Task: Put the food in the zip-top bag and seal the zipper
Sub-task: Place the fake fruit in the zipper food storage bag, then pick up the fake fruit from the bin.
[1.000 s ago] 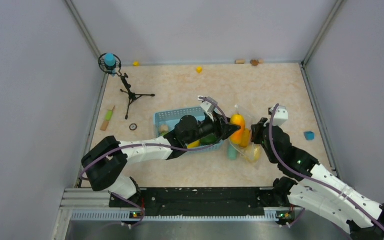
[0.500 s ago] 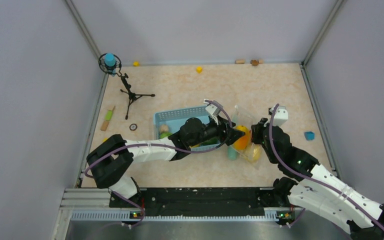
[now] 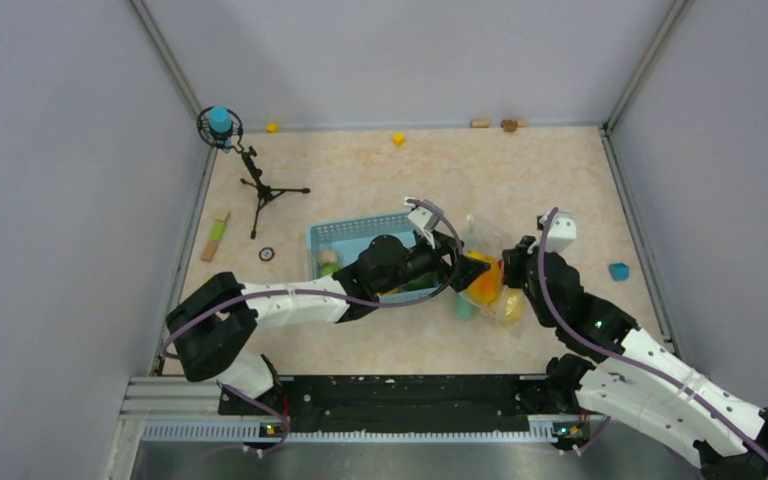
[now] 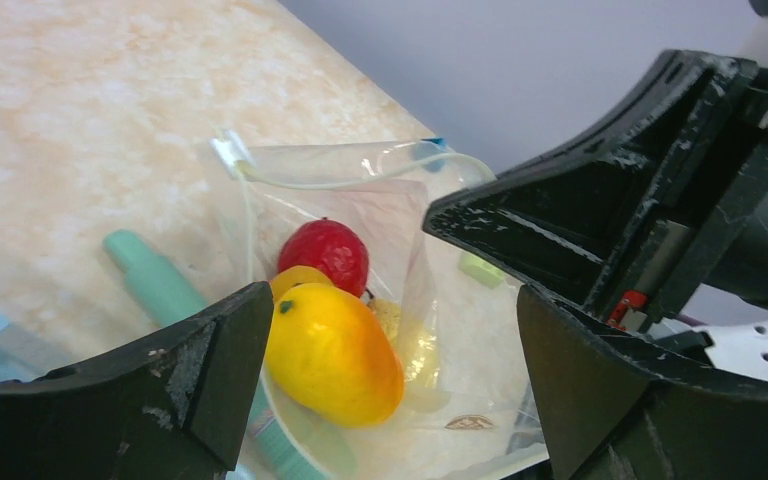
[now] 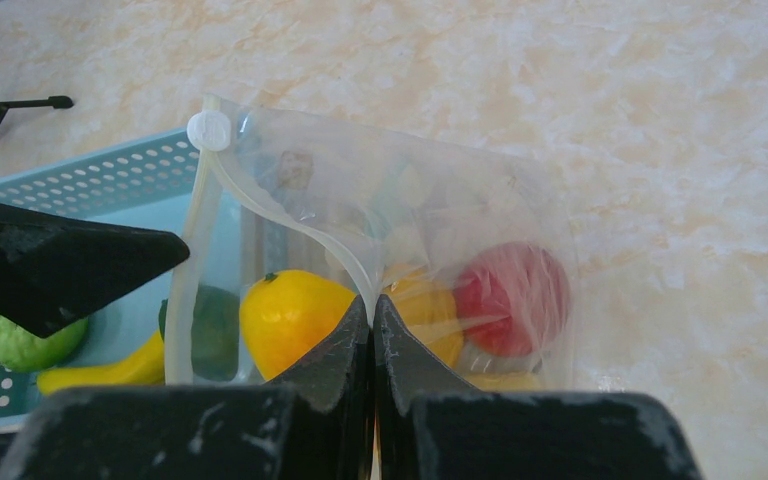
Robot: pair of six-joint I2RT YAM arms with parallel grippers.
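Note:
The clear zip-top bag (image 3: 495,262) lies right of the basket with its mouth held open. My right gripper (image 5: 372,300) is shut on the zipper strip (image 5: 305,232) at the rim; it also shows in the top view (image 3: 516,268). My left gripper (image 4: 395,290) is open at the bag's mouth (image 3: 463,270). A yellow-orange mango (image 4: 335,352) lies inside the bag between its fingers, against the left one. A red fruit (image 4: 325,250) and other yellow food lie deeper in. A light green fruit (image 5: 20,340), a banana (image 5: 100,372) and a dark green piece (image 5: 210,320) show in the basket.
The light-blue mesh basket (image 3: 325,235) stands left of the bag, under my left arm. A teal stick (image 4: 155,280) lies partly under the bag. A small tripod (image 3: 255,190) stands back left. A blue block (image 3: 618,271) sits near the right wall, a yellow block (image 3: 398,138) at the back.
My left gripper was holding the mango at the bag's mouth and has opened. The mango now lies in the bag. The right arm has not moved.

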